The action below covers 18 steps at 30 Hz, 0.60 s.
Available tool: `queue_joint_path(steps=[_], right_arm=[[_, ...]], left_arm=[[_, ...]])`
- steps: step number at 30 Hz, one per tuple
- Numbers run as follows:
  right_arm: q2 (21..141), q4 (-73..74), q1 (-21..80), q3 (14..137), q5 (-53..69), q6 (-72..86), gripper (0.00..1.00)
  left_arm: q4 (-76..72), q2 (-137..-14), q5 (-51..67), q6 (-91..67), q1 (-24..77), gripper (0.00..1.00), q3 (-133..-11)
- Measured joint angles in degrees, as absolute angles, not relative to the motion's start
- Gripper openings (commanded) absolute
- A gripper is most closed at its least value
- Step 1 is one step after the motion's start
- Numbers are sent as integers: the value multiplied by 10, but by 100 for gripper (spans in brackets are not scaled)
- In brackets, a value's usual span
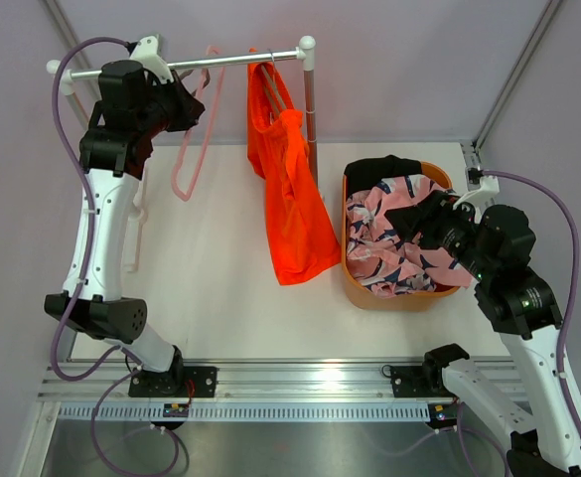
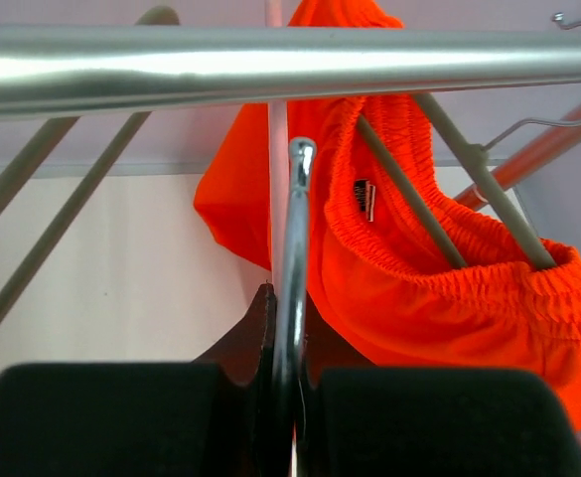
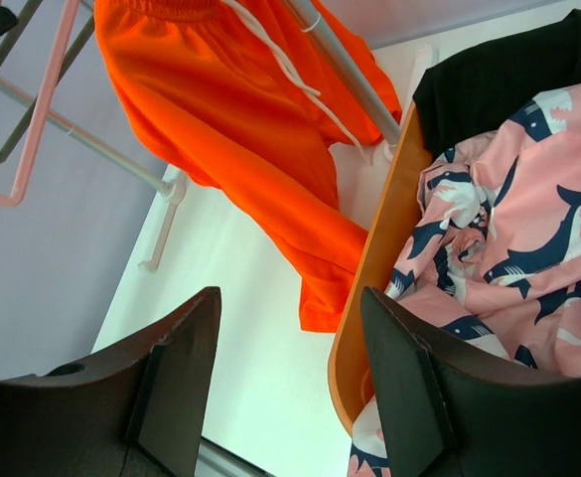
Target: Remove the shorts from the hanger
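- Top view: my left fingers (image 1: 176, 99) are up near the middle of the rail (image 1: 230, 60), beside an empty pink hanger (image 1: 193, 149). The orange shorts (image 1: 295, 209) hang from the rail further right, drooping toward the counter (image 1: 211, 288). The black shorts (image 1: 384, 169) and the pink print shorts (image 1: 389, 253) lie in the basket (image 1: 348, 268) on the right, with my right fingers (image 1: 409, 217) over them.
- Left wrist view: the left fingers (image 2: 101, 417) are together, clamped on a chrome hook (image 2: 292, 258) just under the rail. Behind it, the orange shorts sit on a grey hanger (image 2: 489, 189), waistband stretched across its arms.
- Right wrist view: the right fingers (image 3: 186, 368) stand apart and hold nothing, above the basket's near rim. The pink print shorts fill the basket, the black shorts are at its far end, and the orange shorts hang beyond.
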<state>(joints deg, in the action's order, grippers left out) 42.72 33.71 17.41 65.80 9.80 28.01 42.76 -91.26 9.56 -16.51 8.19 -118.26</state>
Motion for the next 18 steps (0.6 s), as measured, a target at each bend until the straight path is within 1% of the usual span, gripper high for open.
queue_joint_path(steps=[5, 18], right_arm=[[434, 330, 174, 655, 118, 275, 67], [450, 309, 174, 634, 142, 260, 68]], left_arm=[[414, -926, 120, -165, 77, 0, -1202], [384, -998, 125, -165, 72, 0, -1230]])
